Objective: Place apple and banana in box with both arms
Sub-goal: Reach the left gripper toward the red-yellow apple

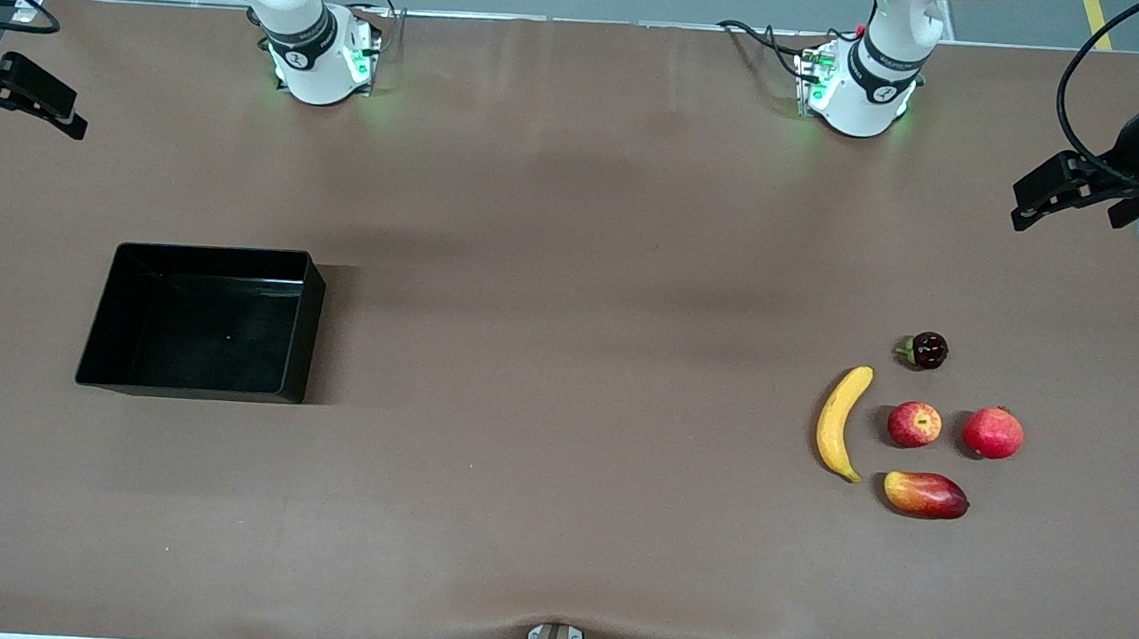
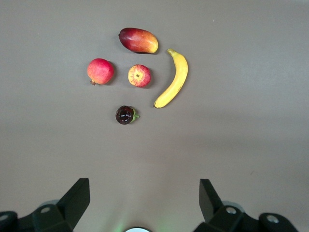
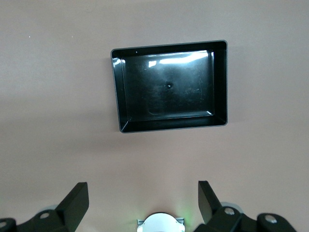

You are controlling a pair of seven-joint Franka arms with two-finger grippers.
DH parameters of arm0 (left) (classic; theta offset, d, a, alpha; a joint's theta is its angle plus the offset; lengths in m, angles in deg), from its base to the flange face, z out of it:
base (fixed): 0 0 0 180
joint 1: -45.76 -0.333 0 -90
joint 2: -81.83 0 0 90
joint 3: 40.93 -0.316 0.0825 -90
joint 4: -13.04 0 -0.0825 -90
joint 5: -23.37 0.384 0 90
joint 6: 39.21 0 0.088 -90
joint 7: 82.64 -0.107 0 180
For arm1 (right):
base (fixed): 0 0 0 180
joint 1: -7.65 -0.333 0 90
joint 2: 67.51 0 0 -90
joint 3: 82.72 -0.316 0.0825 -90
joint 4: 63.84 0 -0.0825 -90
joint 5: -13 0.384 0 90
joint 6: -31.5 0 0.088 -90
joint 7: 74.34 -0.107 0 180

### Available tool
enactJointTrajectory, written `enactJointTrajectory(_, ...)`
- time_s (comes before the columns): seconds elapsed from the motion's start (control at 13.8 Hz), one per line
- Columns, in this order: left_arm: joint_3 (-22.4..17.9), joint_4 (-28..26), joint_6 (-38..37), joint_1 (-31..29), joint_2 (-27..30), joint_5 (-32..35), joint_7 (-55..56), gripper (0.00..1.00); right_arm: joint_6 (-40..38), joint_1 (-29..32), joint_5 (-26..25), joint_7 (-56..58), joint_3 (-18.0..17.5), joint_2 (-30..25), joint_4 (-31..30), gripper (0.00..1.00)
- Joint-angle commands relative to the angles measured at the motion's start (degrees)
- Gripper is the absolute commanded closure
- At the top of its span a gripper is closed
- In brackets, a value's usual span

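The banana [image 1: 841, 422] and apple [image 1: 914, 424] are seen side by side, well apart from the empty box [image 1: 300, 326]. Both look light, firm and smooth; mid-body grips are advised. The left gripper [image 2: 145, 203] and right gripper [image 3: 143, 203] are held open, raised.

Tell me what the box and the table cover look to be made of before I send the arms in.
The box looks like glossy black moulded plastic: its floor mirrors bright light streaks. The table cover looks like a matte brown sheet, perhaps fabric or soft mat; it shows no glare and buckles slightly at the camera-side edge.
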Motion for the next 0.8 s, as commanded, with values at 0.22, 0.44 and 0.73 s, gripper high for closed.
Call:
enactJointTrajectory(0.22, 0.2, 0.4, 3.1, -0.4, -1.3, 1.1, -1.4, 0.0, -0.2, 0.3, -0.3, 1.0, 0.0, 0.4, 0.8, 0.0)
enactJointTrajectory(0.44, 0.2, -0.2, 5.9, -1.6, -4.8, 1.1, -1.4, 0.0, -0.4, 0.4, -0.3, 1.0, 0.1, 0.5, 0.8, 0.0)
enactJointTrajectory(0.73, 0.2, -0.8, 10.3, -1.7, -10.5, 1.2, -1.3, 0.0, -0.5, 0.7, -0.4, 1.0, 0.3, 0.8, 0.9, 0.0)
